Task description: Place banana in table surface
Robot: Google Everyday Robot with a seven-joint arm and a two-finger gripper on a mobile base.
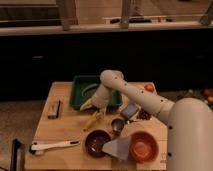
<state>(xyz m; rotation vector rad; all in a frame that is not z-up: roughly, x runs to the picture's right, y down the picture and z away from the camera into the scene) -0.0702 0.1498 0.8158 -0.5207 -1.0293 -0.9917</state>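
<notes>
Scanning from the left edge, the table surface (65,127) carries a dark block (54,108) and, nearer the camera, a white-handled utensil (52,146). Both lie well apart from the work.

Next comes the green tray (79,87), holding a greenish curved fruit (89,89). The gripper (90,105) hangs at the tray's front rim, on an arm (137,97) that extends in from the right. It is open.

The banana (93,120) lies just in front of the gripper, on the camera side, outside the tray and seemingly on the wood. Whether the two touch cannot be told. Its long axis runs on a diagonal, the near end lower left and the far end upper right, toward the gripper.

Judgement: the placement appears at or near completion. The coming move turns on the gripper clearing away without dragging that far end.

Further right stand a dark bowl (96,142), a small metal cup (117,125) and an orange bowl (144,146), near the banana but not touching it.
</notes>
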